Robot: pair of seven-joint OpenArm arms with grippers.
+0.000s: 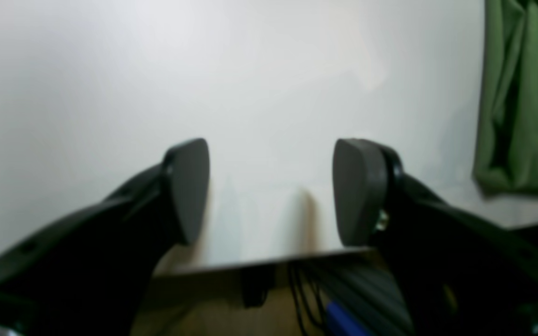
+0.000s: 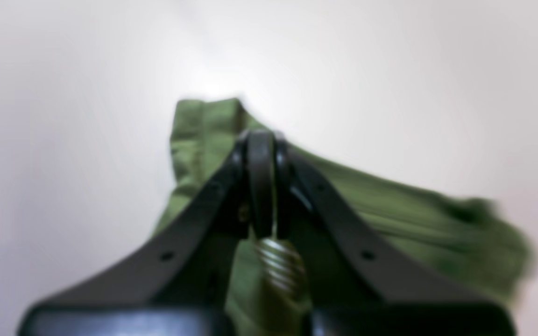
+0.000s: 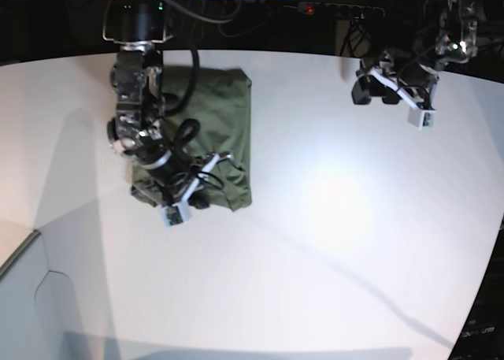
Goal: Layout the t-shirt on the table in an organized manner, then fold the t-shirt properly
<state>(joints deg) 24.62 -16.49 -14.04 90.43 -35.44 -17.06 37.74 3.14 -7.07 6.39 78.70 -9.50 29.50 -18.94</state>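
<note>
T-shirt (image 3: 224,124): no print or label text can be read in any view.
Tabletop (image 3: 339,242): plain white, no markings.
Right gripper (image 2: 262,140): blurred black fingers, no lettering legible.
Left gripper (image 1: 271,191): plain dark pads, no lettering.
White wrist modules, base view: too small to read anything.

One olive-green cotton t-shirt (image 3: 213,131) lies on one glossy white counter (image 3: 339,242), with two black robot tools: left tool (image 3: 376,88), right tool (image 3: 185,193).
</note>
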